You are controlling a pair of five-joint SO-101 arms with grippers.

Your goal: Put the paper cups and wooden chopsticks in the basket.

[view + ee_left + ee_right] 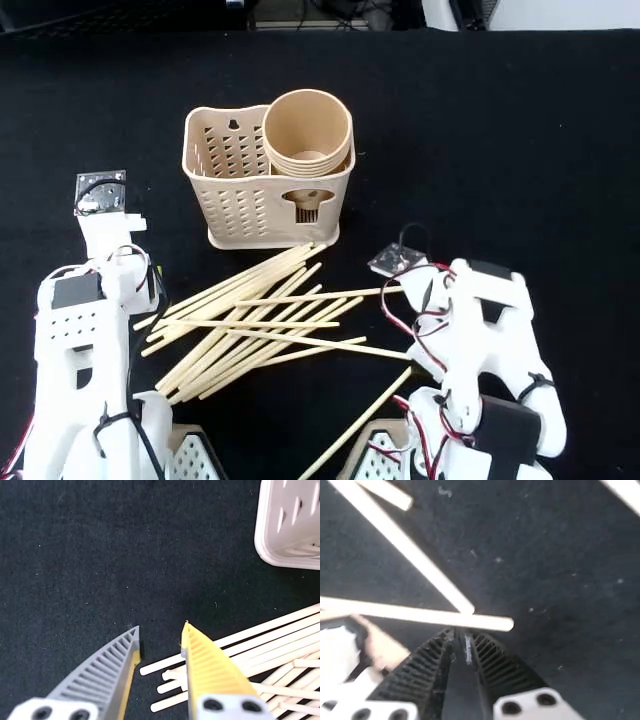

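Lying crosswise, 1 chopstick sits just beyond the closed right pincer.

A matte black fabric table covering spreads from edge to edge under even light that throws only faint, soft shadows. Seen close in the left wrist view, the dark cloth is flecked with tiny pale lint specks. Beyond the table's far edge, in the high view, a tangle of dark cables lies in dim shadow. A flat white surface shows farther to the right.
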